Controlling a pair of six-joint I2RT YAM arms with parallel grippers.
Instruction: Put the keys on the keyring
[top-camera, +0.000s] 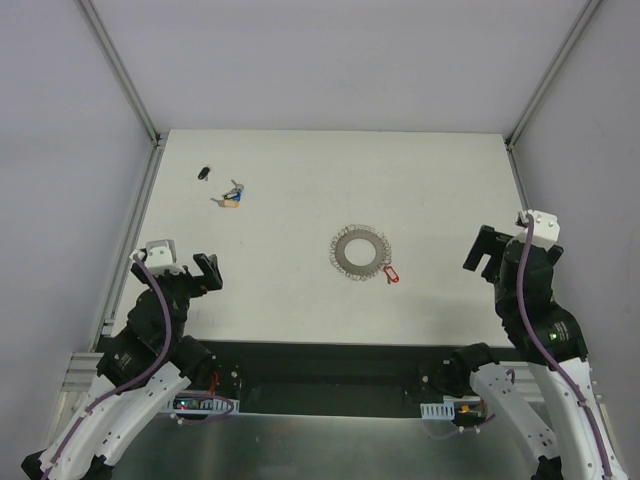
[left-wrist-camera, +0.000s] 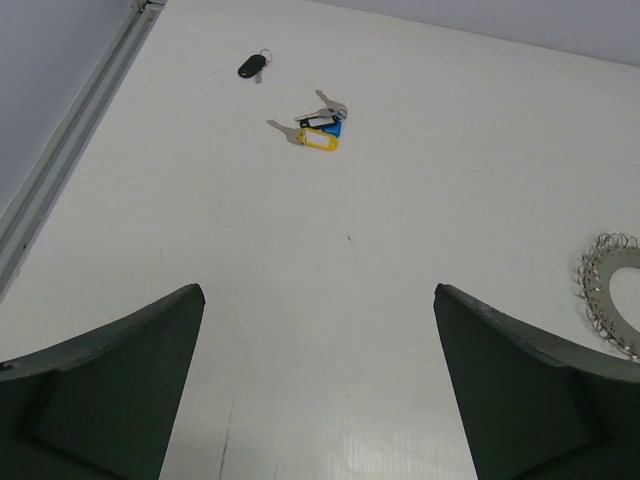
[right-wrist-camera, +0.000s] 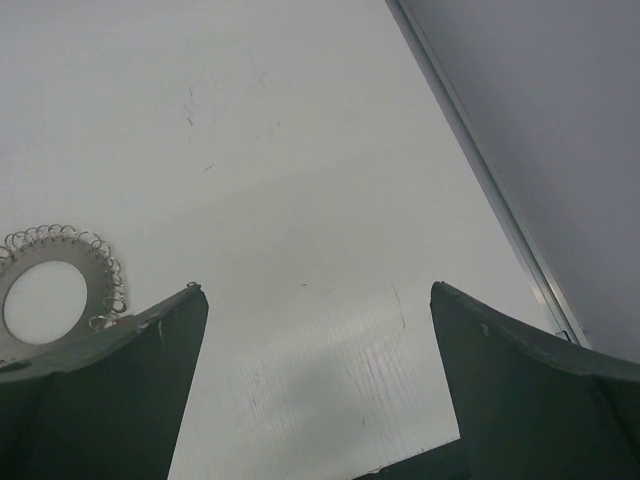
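Top view: the keyring (top-camera: 345, 255) lies flat near the middle of the tabletop (top-camera: 430, 180). A red-tagged key (top-camera: 391, 273) sits just beside its near right edge; whether the two touch is too fine to tell. A bunch of keys (top-camera: 232, 195) with blue and yellow tags lies well apart from the ring, toward the far left, with a small black fob (top-camera: 204, 172) near it. The left end effector (top-camera: 205, 272) and the right end effector (top-camera: 487, 255) hang over the near corners of the tabletop, each holding nothing.

Left wrist view: the left end effector (left-wrist-camera: 318, 290) has its fingers spread wide, with only bare tabletop between them. The bunch of keys (left-wrist-camera: 320, 128) is ahead of it, the black fob (left-wrist-camera: 252, 66) is beyond that, and the keyring's frilly edge (left-wrist-camera: 598, 290) shows at the right border.

Right wrist view: the right end effector (right-wrist-camera: 316, 290) is likewise spread wide and empty. The keyring (right-wrist-camera: 50, 250) lies off to its left, partly hidden behind the left finger.

By my reading, no step is under way yet and no key is threaded. The next move probably calls for one arm to come down over a key, most likely the red-tagged one, and pinch its tag. The other arm would steady the ring so a wire loop can take the key.
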